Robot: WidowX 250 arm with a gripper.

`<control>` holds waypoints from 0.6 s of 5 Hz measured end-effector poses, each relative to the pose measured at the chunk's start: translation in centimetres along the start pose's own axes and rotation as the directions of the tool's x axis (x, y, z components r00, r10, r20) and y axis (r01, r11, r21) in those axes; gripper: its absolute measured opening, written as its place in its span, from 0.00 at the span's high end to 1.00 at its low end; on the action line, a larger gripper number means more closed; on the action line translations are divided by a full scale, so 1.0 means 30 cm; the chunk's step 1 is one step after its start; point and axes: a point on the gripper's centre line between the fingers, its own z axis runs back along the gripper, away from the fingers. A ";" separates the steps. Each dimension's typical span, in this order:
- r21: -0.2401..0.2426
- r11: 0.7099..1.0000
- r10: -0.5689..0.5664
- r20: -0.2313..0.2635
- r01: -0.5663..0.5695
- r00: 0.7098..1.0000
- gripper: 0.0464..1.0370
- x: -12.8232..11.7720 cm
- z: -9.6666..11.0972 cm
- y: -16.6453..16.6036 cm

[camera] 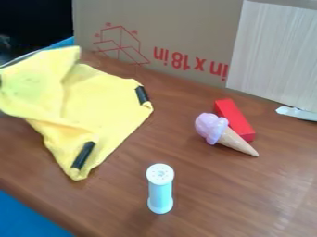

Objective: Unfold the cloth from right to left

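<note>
Though partly beyond the left edge, yellow cloth (99,102) with 2 black strips (83,155), pincer's state unclear.

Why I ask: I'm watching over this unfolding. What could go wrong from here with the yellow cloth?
The yellow fabric cloth is rumpled, with a raised fold at its upper left; a leftward pull might bunch it instead of opening it.

Nothing is visible pinning its right side to the brown wooden table, so the whole cloth could slide.

The white and pale-teal cylinder stands upright near the cloth's lower corner and might topple if bumped.
</note>
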 end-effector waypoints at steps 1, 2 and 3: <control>0.015 1.000 -0.005 0.013 0.005 1.000 0.99 0.035 0.033 0.038; 0.022 0.999 -0.031 0.026 0.030 0.999 0.99 0.061 0.049 0.068; 0.053 0.995 -0.079 0.000 0.079 0.997 0.99 0.084 0.054 0.086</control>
